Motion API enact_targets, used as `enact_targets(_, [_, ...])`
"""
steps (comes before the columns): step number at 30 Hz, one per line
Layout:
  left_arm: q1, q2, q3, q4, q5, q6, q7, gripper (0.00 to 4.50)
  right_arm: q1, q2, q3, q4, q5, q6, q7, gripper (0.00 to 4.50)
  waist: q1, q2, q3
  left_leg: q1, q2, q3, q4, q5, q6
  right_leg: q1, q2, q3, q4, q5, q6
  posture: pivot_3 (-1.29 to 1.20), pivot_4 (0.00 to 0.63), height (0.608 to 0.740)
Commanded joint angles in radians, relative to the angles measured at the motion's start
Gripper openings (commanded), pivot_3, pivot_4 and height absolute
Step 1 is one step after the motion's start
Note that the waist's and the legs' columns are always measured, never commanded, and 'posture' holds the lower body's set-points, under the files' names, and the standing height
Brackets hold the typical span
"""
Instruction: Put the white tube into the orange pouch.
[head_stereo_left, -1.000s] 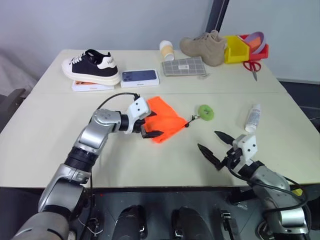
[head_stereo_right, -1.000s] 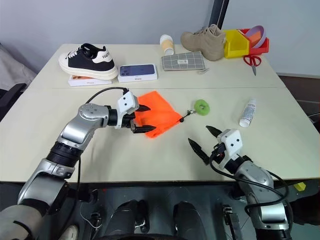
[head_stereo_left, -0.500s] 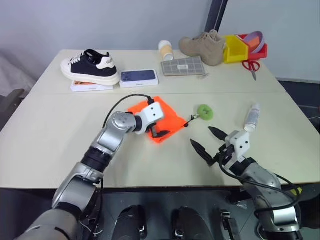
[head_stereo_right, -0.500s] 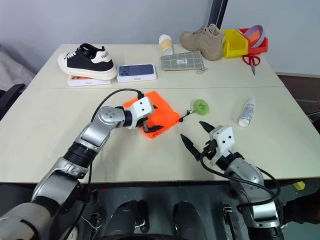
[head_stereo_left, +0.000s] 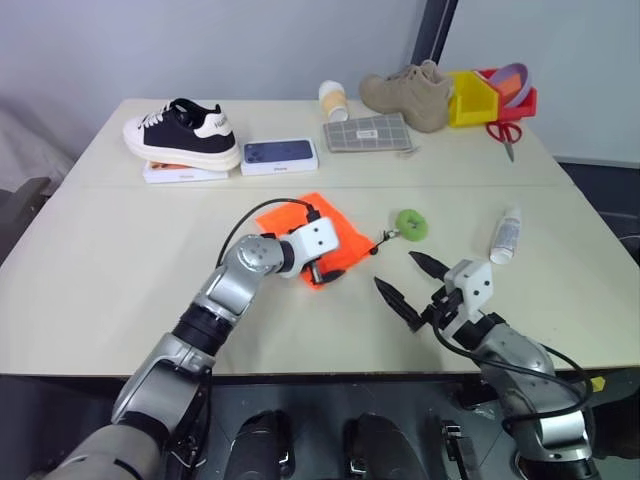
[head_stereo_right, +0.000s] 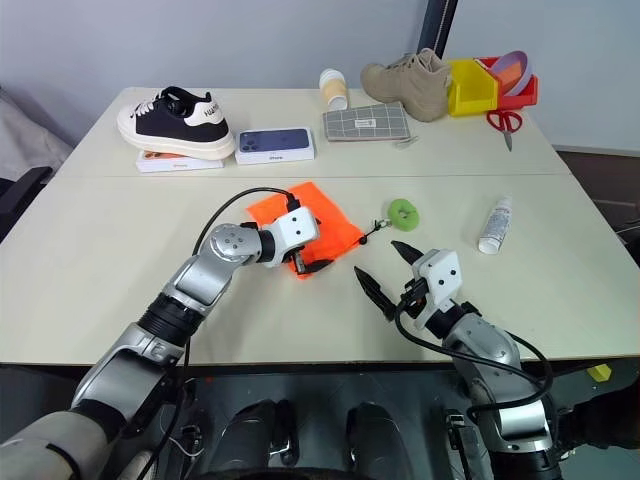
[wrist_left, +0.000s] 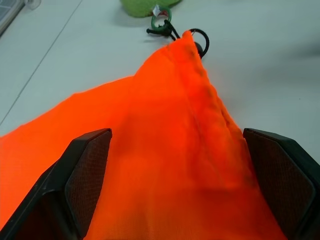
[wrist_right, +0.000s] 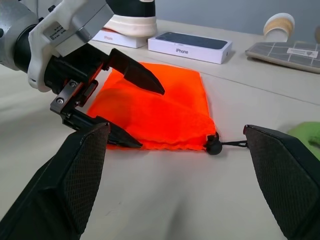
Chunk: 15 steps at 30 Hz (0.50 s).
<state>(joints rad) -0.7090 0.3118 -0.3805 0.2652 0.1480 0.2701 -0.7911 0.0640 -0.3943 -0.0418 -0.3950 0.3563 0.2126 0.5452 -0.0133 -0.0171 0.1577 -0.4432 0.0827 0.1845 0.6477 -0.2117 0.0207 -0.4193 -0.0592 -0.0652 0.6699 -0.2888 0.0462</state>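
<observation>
The orange pouch (head_stereo_left: 347, 238) lies flat at the table's middle, its black cord running to a green ring (head_stereo_left: 410, 223). My left gripper (wrist_right: 150, 118) is open over the pouch's near end, with one finger above the fabric and the other at its front edge. In the left wrist view the pouch (wrist_left: 165, 150) spreads between both fingers (wrist_left: 85, 170). The white tube (head_stereo_left: 506, 236) lies far to the right, alone on the table. My right gripper (head_stereo_left: 396, 270) hangs open and empty just right of the pouch, pointing at it, well short of the tube.
Along the table's back stand a black-and-white sneaker (head_stereo_left: 182, 133) on a box, a phone box (head_stereo_left: 280, 154), a cream cup (head_stereo_left: 334, 100), a checked grey case (head_stereo_left: 367, 133), a tan shoe (head_stereo_left: 408, 93), yellow and red bins (head_stereo_left: 470, 98) and scissors (head_stereo_left: 505, 133).
My left gripper has slid right across the pouch and rolled its wrist, now straddling the pouch's near end. My right gripper has drifted slightly left toward the pouch. Both stay open.
</observation>
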Motion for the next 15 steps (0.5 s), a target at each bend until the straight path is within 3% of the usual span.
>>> enact_targets(1, [-0.015, -0.005, 0.005, 0.000, 0.020, -0.005, 0.029, 4.50, -0.008, 0.004, -0.003, -0.028, 0.003, -0.010, -0.002, 4.44, 0.000, 0.000, 0.000, 0.000, 0.000, 0.000, 0.000, 0.000, 0.000, 0.000, 0.000, 0.000, 0.000, 0.000, 0.000, 0.00, 0.150, 0.740])
enact_targets(15, [-0.031, 0.000, 0.029, 0.038, 0.019, -0.008, 0.050, 4.50, 0.004, 0.012, 0.000, -0.022, -0.002, -0.026, -0.003, 4.44, 0.000, 0.000, 0.000, 0.000, 0.000, 0.000, 0.000, 0.000, 0.000, 0.000, 0.000, 0.000, 0.000, 0.000, 0.000, 0.00, 0.150, 0.740])
